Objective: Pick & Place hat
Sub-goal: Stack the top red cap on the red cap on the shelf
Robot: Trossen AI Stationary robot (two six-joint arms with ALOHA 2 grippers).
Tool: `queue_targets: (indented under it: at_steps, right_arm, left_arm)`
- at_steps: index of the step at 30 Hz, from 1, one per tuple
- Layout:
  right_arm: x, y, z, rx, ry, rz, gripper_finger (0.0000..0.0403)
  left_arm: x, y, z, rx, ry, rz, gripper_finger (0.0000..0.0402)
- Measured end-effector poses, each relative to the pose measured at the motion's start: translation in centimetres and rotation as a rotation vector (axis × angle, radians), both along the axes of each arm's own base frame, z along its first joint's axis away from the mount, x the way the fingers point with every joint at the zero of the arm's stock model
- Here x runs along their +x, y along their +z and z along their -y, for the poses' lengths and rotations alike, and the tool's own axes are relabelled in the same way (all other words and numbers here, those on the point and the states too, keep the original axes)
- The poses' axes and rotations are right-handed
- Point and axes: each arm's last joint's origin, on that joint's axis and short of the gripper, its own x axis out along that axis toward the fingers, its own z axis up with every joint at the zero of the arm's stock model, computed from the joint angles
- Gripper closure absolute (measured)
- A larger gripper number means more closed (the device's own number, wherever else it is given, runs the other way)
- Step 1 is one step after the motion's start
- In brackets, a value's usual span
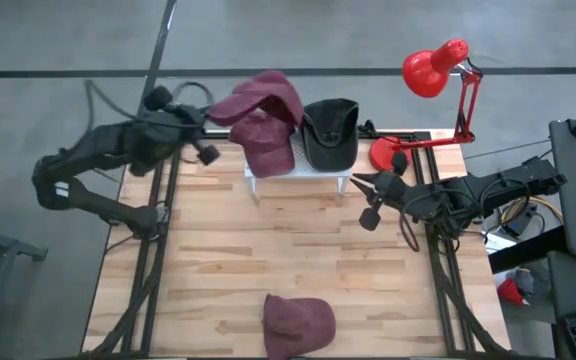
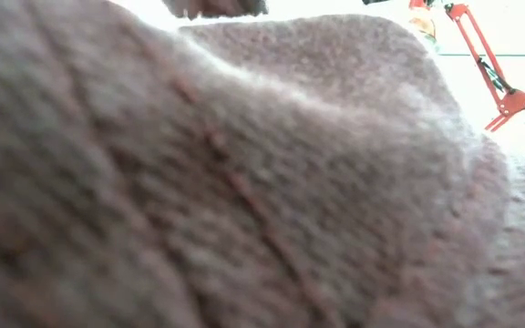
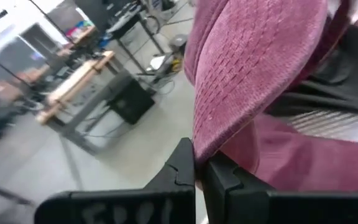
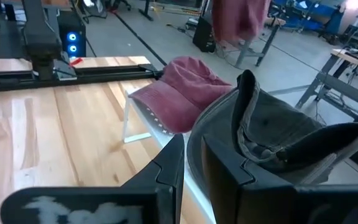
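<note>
My left gripper (image 1: 208, 122) is beyond the table's far left corner, shut on a maroon corduroy hat (image 1: 266, 96) that is raised over the white rack (image 1: 298, 170); this hat also shows high in the right wrist view (image 4: 238, 18). A second maroon hat (image 1: 268, 148) and a black hat (image 1: 330, 132) lie on the rack. A third maroon hat (image 1: 299, 322) lies at the table's near edge and fills the low view (image 2: 199, 182). My right gripper (image 1: 366, 197) is slightly open, low over the table right of the rack, close to the black hat (image 4: 278, 130), touching nothing. My left gripper pinches the raised maroon hat by an edge (image 3: 207, 140) at its left end, between both fingers (image 3: 182, 165). It comes roughly level from the table's left. The hat is lifted clear, above the maroon hat on the rack. Brim or rim, I cannot tell.
A red desk lamp (image 1: 436, 70) stands at the far right corner, its base (image 1: 383, 152) just right of the rack; it also shows in the low view (image 2: 490, 73). Bare wood lies between the rack and the near hat. Black rails run along both table sides.
</note>
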Motion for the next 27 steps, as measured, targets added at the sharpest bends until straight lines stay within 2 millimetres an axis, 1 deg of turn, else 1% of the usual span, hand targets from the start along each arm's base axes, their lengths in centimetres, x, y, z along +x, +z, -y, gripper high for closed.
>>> queue_targets:
  at_steps: [2, 5, 7, 8, 11, 13, 15, 18, 20, 21, 24, 27]
  right_arm:
    - [0.6, -0.2, 0.0, -0.008, -0.001, -0.001, 0.0351]
    - [1.8, -0.1, -0.1, -0.055, 0.007, 0.015, 0.0351]
    - [2.8, 0.1, -0.1, -0.109, 0.019, 0.009, 0.0351]
    - [3.2, 0.6, -0.1, -0.141, 0.032, 0.007, 0.0351]
    - [4.5, 2.8, -0.1, -0.215, 0.074, 0.023, 0.0351]
    - [5.3, 4.6, 0.0, -0.208, 0.103, 0.066, 0.0351]
    - [6.2, 6.0, 0.4, -0.144, 0.149, 0.130, 0.0351]
    - [7.3, 8.1, 1.0, 0.018, 0.283, 0.252, 0.0351]
    - [8.1, 9.4, 1.0, 0.093, 0.383, 0.305, 0.0351]
    - [8.5, 9.8, 0.8, 0.102, 0.413, 0.311, 0.0351]
    - [9.9, 10.3, 0.0, 0.017, 0.454, 0.220, 0.0351]
    - [11.4, 10.1, -0.3, -0.081, 0.375, 0.078, 0.0343]
  left_arm:
    - [-1.1, 0.1, 0.6, -0.035, -0.026, 0.015, 0.0399]
    - [-2.0, -0.8, 1.4, -0.077, -0.025, -0.049, 0.0399]
    - [-2.0, -1.5, 1.9, -0.103, -0.026, -0.093, 0.0399]
    - [-1.8, -1.7, 2.1, -0.115, -0.029, -0.103, 0.0399]
    - [-0.5, -2.2, 2.5, -0.105, -0.013, -0.120, 0.0399]
    - [1.0, -2.7, 2.7, -0.055, 0.026, -0.156, 0.0398]
    - [2.2, -3.2, 2.7, 0.032, 0.086, -0.215, 0.0398]
    - [4.2, -3.9, 2.8, 0.184, 0.187, -0.311, 0.0398]
    - [5.5, -4.4, 3.2, 0.260, 0.223, -0.359, 0.0398]
    - [6.0, -4.6, 3.4, 0.293, 0.236, -0.382, 0.0397]
    - [6.7, -4.9, 3.9, 0.357, 0.262, -0.411, 0.0397]
    - [7.0, -5.0, 4.6, 0.357, 0.242, -0.388, 0.0397]
